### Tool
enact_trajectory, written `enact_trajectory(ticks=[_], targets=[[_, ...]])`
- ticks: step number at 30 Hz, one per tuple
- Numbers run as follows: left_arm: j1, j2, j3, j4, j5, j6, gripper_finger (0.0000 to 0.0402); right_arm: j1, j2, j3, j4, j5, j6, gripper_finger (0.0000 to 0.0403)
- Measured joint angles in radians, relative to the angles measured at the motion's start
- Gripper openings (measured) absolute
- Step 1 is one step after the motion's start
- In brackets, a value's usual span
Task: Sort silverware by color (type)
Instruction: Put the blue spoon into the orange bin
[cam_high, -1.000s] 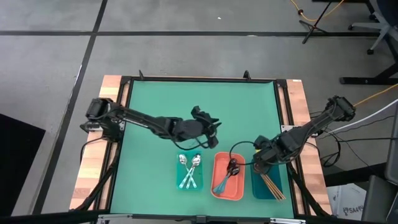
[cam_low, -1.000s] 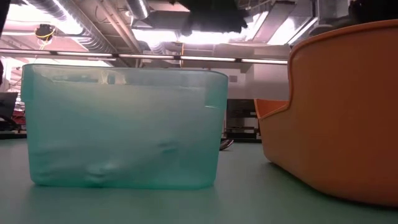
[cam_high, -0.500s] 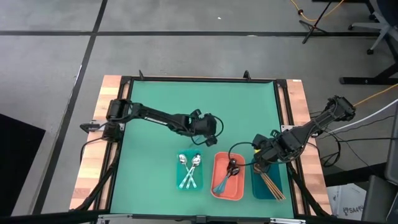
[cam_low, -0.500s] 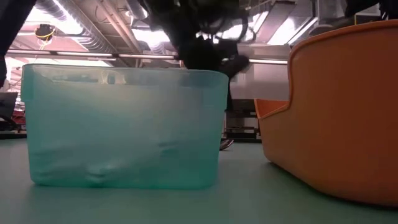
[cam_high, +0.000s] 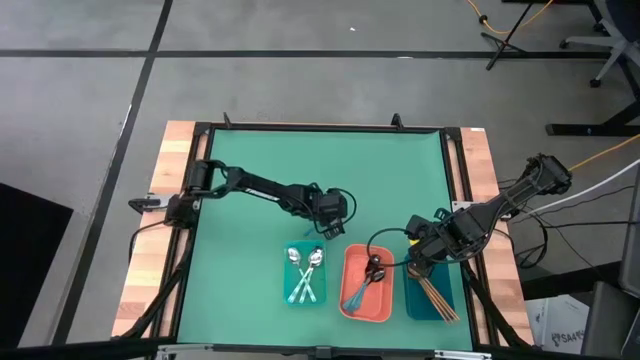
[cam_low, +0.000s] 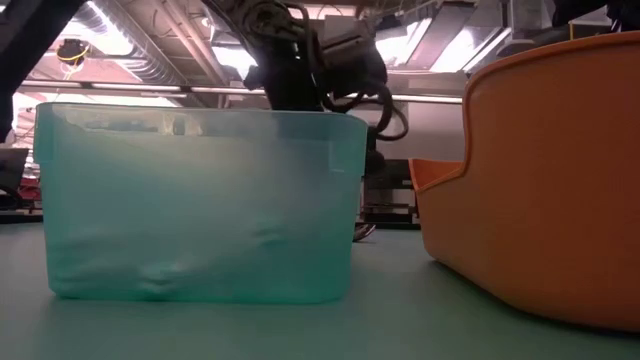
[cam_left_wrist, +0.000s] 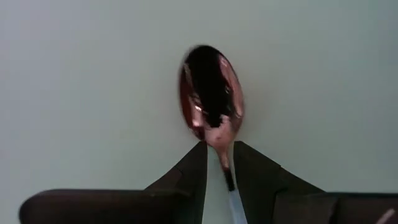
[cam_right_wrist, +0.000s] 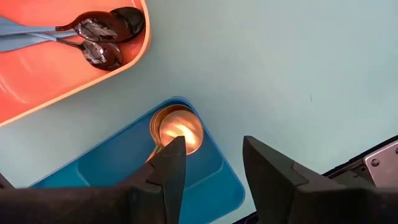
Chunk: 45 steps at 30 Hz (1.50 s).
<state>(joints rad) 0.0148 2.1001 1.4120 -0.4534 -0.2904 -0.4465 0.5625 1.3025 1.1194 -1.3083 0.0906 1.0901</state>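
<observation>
Spoon (cam_left_wrist: 210, 93) sticks out forward, handle not yet pinched between left gripper (cam_left_wrist: 219, 163) fingers.

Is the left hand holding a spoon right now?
No, in the left wrist view the left hand has its fingers still apart around the thin handle of a spoon, whose shiny bowl sticks out ahead.

My left gripper (cam_left_wrist: 218, 167) hides part of the handle of the spoon (cam_left_wrist: 210, 93) it has not yet pinched. At table height the teal tray (cam_low: 200, 205) blurs its contents; the coral tray (cam_low: 545, 180) is cut off at 3 o'clock.
</observation>
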Motion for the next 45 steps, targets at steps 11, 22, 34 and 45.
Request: enact_trajectory(ticks=[11, 22, 34, 45], targets=[[-0.011, 0.014, -0.007, -0.039, 0.001, -0.045, 0.0068, 0.000, 0.000, -0.001, 0.001, 0.014, 0.000, 0.0150], [-0.011, 0.014, -0.009, -0.039, 0.002, -0.045, 0.0006, 0.000, 0.000, -0.001, 0.001, 0.032, 0.000, 0.0150], [-0.003, 0.014, -0.010, -0.026, 0.006, -0.044, 0.0008, 0.000, 0.000, -0.001, 0.000, 0.052, -0.012, 0.0150], [-0.001, 0.020, 0.039, -0.033, 0.009, -0.040, 0.0004, 0.000, 0.000, -0.001, -0.003, 0.059, -0.079, 0.0150]])
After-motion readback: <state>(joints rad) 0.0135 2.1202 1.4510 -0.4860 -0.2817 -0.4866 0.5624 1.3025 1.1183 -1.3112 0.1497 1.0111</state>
